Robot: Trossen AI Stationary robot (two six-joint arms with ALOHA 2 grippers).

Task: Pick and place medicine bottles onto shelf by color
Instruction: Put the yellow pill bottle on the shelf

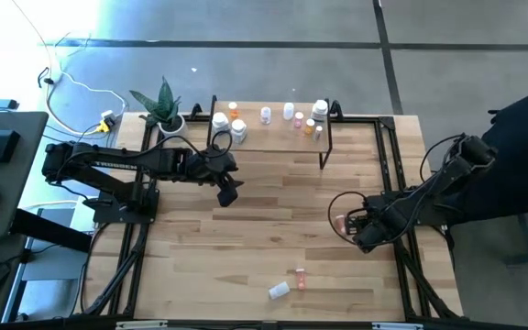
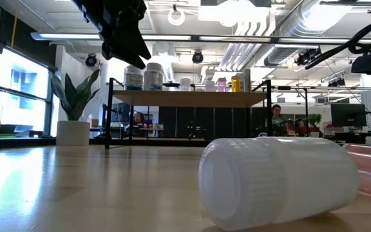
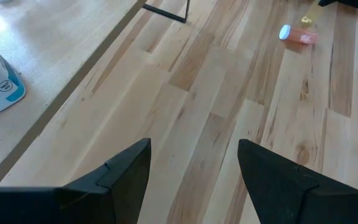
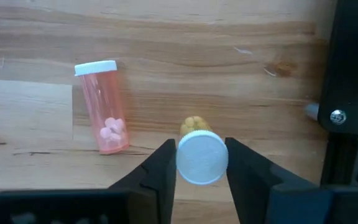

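A small amber bottle with a white cap (image 4: 201, 158) stands on the wooden tabletop near the right edge, and my right gripper (image 4: 201, 155), pointing straight down, is shut on it. A pink bottle (image 4: 104, 106) lies on its side close by, also seen in the high view (image 1: 340, 221). My left gripper (image 1: 229, 190) hangs open above the table in front of the shelf (image 1: 273, 139), touching nothing. Several white, orange and pink bottles stand upright on the shelf. My right gripper pinches the amber bottle's white cap (image 4: 185, 163) between its two fingers, one on each side of the cap's rim. The fingers come from above, pointing down. The bottle stands about upright; whether its base rests on the table I cannot tell.
A white bottle (image 1: 279, 291) and a pink one (image 1: 301, 277) lie on their sides near the table's front edge. A potted plant (image 1: 165, 108) stands at the far left beside the shelf. Black frame rails (image 1: 394, 174) run along the table's edges.
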